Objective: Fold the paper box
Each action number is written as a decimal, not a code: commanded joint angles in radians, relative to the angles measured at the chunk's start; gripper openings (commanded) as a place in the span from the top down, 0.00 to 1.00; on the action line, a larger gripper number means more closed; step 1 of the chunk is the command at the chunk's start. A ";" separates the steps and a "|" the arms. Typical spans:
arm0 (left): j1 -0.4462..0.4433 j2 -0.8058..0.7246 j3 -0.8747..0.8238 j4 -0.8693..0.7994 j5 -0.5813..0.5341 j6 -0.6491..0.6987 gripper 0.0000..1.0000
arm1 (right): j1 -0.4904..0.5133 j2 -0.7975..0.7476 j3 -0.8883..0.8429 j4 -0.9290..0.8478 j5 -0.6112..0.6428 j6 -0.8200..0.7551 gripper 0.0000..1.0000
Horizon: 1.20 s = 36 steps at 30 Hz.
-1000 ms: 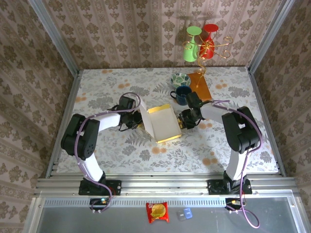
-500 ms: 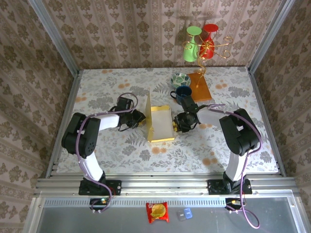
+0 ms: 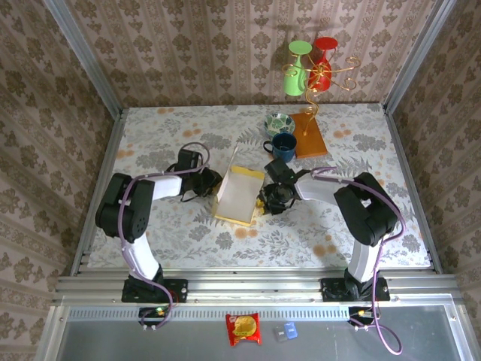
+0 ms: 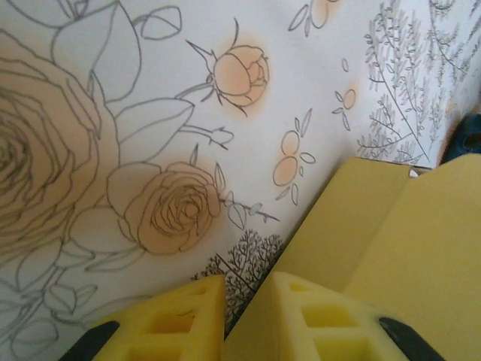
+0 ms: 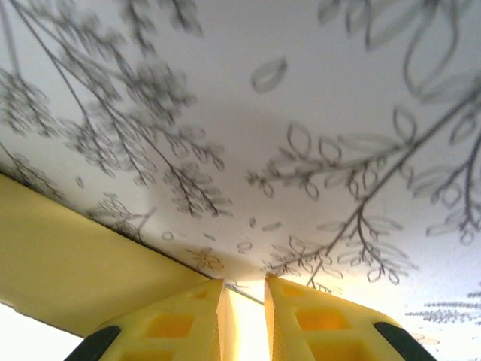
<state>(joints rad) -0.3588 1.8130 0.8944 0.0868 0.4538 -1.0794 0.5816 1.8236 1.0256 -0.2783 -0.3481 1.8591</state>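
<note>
Paper box (image 3: 239,197) lies in the middle of the flowered table (image 3: 188,233), between the two grippers: one sheet of thin yellow cardboard, whitish on its inner face, with its left flap standing up at a slant. The left gripper (image 3: 214,183) is at its left edge; in the left wrist view its yellow fingers (image 4: 180,316) stand slightly apart at a yellow flap of the paper box (image 4: 406,241). The right gripper (image 3: 263,200) meets the right edge, and its fingers (image 5: 180,323) are closed to a narrow slit with the pale cardboard edge (image 5: 75,278) running into it. Behind stand one blue mug (image 3: 283,146), one patterned bowl (image 3: 279,122), one wooden board (image 3: 310,135) and a wire stand carrying two cups, one green (image 3: 296,75) and one red (image 3: 323,68). One red snack packet (image 3: 243,329) lies below the rail, its print too small to read.
</note>
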 commanded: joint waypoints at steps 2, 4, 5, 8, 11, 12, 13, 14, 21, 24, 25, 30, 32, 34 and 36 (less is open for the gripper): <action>0.002 0.057 0.083 -0.068 0.091 0.069 0.76 | 0.050 -0.017 0.017 0.004 -0.020 0.070 0.76; 0.007 0.079 0.120 -0.107 0.094 0.106 0.76 | 0.070 -0.008 0.047 -0.031 -0.030 0.082 0.75; 0.010 0.089 0.141 -0.122 0.095 0.126 0.76 | 0.081 -0.005 0.064 -0.044 -0.031 0.087 0.74; 0.018 0.124 0.195 -0.152 0.108 0.172 0.76 | 0.109 0.010 0.094 -0.061 -0.037 0.108 0.71; 0.021 0.169 0.257 -0.177 0.137 0.207 0.76 | 0.125 0.030 0.118 -0.053 -0.052 0.114 0.69; 0.018 0.182 0.277 -0.180 0.145 0.211 0.76 | 0.128 0.036 0.124 -0.053 -0.056 0.115 0.68; 0.016 0.194 0.297 -0.182 0.157 0.216 0.76 | 0.131 0.040 0.129 -0.051 -0.060 0.114 0.67; 0.014 0.207 0.315 -0.187 0.166 0.221 0.76 | 0.132 0.042 0.130 -0.047 -0.060 0.113 0.66; 0.017 0.224 0.401 -0.262 0.153 0.271 0.74 | 0.138 -0.010 0.116 -0.103 -0.056 0.068 0.46; 0.026 0.211 0.440 -0.317 0.127 0.304 0.69 | 0.135 -0.069 0.083 -0.154 -0.035 0.027 0.39; 0.030 0.204 0.456 -0.340 0.115 0.318 0.67 | 0.132 -0.094 0.070 -0.175 -0.022 0.007 0.38; 0.049 0.154 0.517 -0.446 0.011 0.359 0.55 | 0.096 -0.202 0.042 -0.254 0.055 -0.140 0.38; 0.059 0.134 0.530 -0.474 -0.033 0.362 0.54 | 0.067 -0.239 0.056 -0.314 0.100 -0.248 0.39; 0.068 0.114 0.555 -0.524 -0.089 0.378 0.52 | 0.040 -0.262 0.079 -0.337 0.139 -0.367 0.41; 0.075 0.087 0.584 -0.581 -0.153 0.407 0.51 | 0.002 -0.280 0.100 -0.296 0.174 -0.549 0.43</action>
<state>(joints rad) -0.2977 1.9682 1.4212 -0.3775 0.4160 -0.7345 0.6224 1.5726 1.0863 -0.5312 -0.2760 1.5860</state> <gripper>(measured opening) 0.483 0.582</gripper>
